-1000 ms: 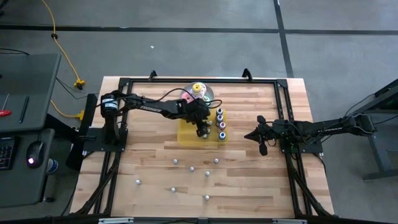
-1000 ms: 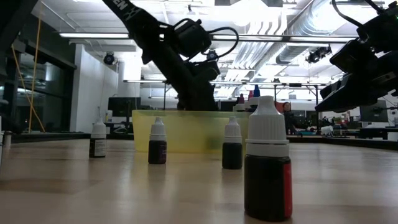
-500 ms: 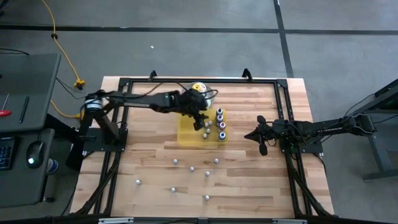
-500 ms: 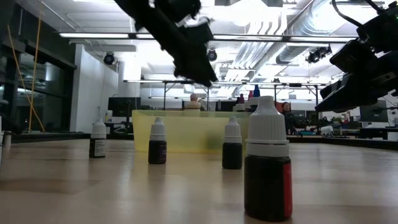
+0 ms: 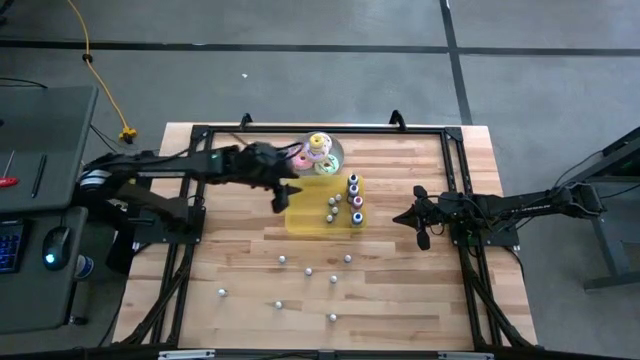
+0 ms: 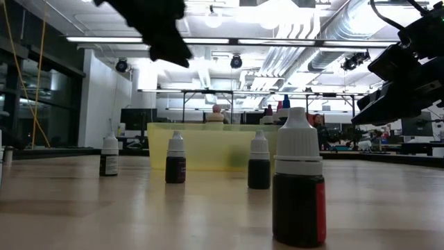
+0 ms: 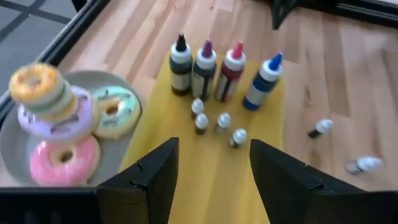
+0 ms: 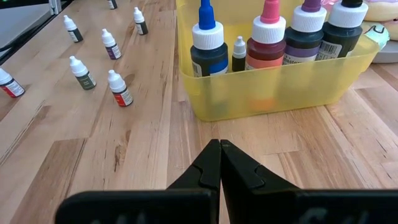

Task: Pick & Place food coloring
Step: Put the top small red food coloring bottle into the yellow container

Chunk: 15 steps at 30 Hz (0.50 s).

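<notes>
Left gripper [image 5: 281,193] spread wide and empty, hanging above the table just beside the near-left edge of the translucent yellow rectangular tray [image 5: 303,220]. Inside the tray, four small pale-capped food coloring bottles [image 7: 216,121] clustered upright, and behind them a row of four taller squeeze bottles [image 7: 224,68] with black, purple, red and blue tips. Next to the tray, a round plate [image 7: 13,148] stacked with pastel ring-shaped toys [image 7: 55,102]. Across the bare wooden table [image 5: 400,300], more tiny bottles [image 5: 309,270] scattered, well apart from the tray. Right gripper [image 5: 422,240] pressed together, idle near the table's right side.
</notes>
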Each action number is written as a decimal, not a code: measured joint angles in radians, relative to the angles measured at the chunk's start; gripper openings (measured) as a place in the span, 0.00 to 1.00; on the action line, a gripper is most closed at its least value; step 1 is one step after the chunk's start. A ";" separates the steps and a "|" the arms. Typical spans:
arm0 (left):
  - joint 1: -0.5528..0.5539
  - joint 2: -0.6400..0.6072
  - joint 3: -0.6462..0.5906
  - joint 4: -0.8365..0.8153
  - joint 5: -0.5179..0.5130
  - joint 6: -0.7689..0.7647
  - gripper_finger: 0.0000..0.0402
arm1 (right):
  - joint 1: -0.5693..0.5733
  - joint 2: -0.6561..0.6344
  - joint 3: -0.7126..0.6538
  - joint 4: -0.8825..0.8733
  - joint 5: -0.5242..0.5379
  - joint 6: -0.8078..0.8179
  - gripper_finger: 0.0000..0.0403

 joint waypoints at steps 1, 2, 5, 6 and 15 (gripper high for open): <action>-0.007 -0.027 -0.023 0.000 0.000 -0.014 0.48 | 0.000 0.000 0.000 0.000 0.000 0.000 0.00; -0.014 -0.053 -0.044 0.001 0.000 -0.029 0.48 | 0.000 0.000 0.000 0.001 0.000 0.000 0.00; -0.043 -0.127 -0.092 -0.027 0.008 -0.078 0.48 | 0.000 0.000 0.000 0.000 0.000 0.000 0.00; -0.056 -0.146 -0.096 -0.030 0.019 -0.092 0.48 | 0.000 0.000 0.000 0.001 0.000 0.000 0.00; -0.172 -0.200 -0.064 -0.132 0.092 -0.108 0.48 | 0.000 0.000 0.000 0.001 0.000 0.000 0.00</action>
